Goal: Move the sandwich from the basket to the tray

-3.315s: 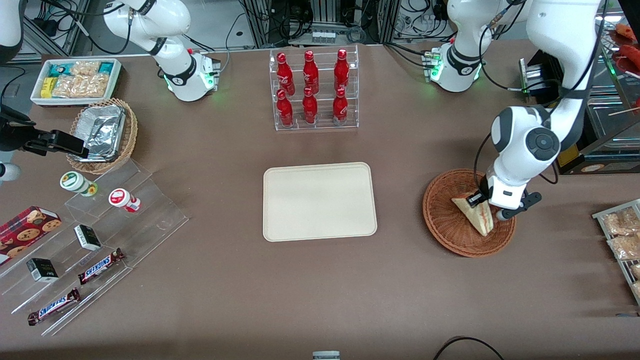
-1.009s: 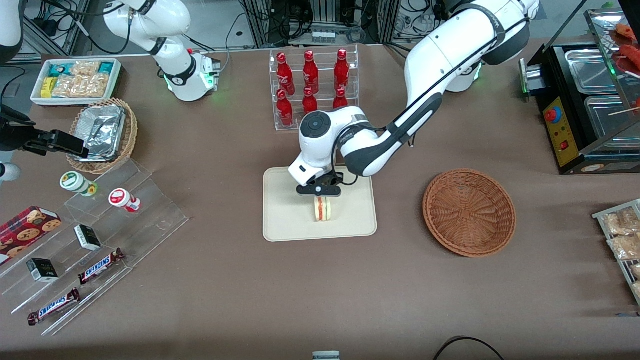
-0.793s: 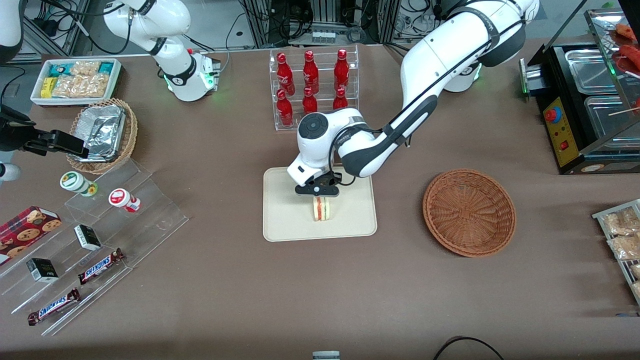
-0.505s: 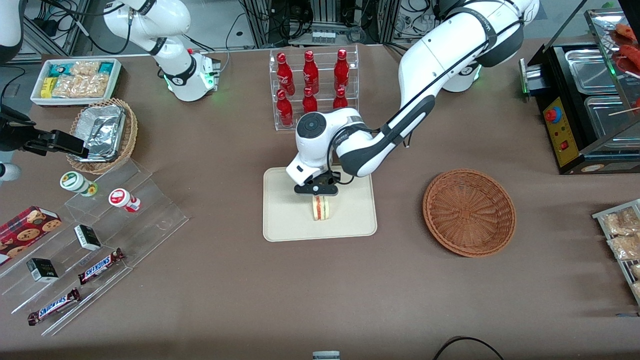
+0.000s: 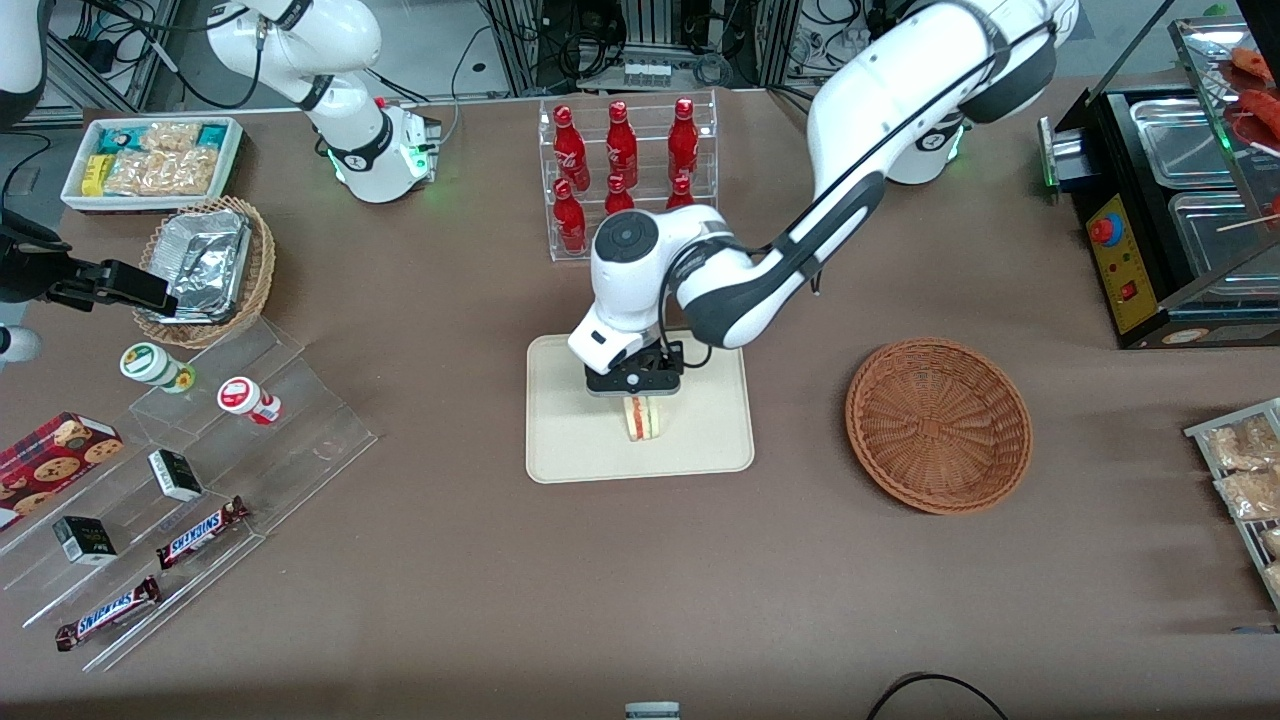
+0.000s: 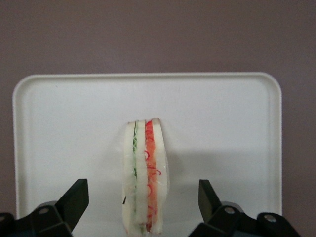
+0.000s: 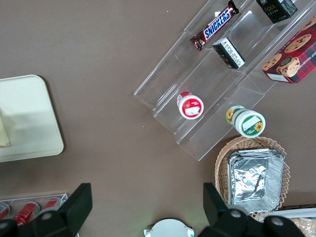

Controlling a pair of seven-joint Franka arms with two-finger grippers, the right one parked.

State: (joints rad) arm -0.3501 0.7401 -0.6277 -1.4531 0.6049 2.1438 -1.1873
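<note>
The end effector (image 6: 143, 202) hangs spread wide directly above the sandwich (image 6: 145, 175), which stands on edge on the tray (image 6: 64, 128), untouched between the fingers (image 6: 74, 197), its long axis running straight away from the wrist, the basket (image 5: 938, 425) well apart and empty.

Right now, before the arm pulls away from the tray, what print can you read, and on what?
"SNICKERS": chocolate bar on the clear stepped shelf.
"SNICKERS": two chocolate bars in the front view.
Red bottles, cookie box, small dark boxes: print unreadable.
Sandwich on the tray: no text; gripper open around it.
</note>
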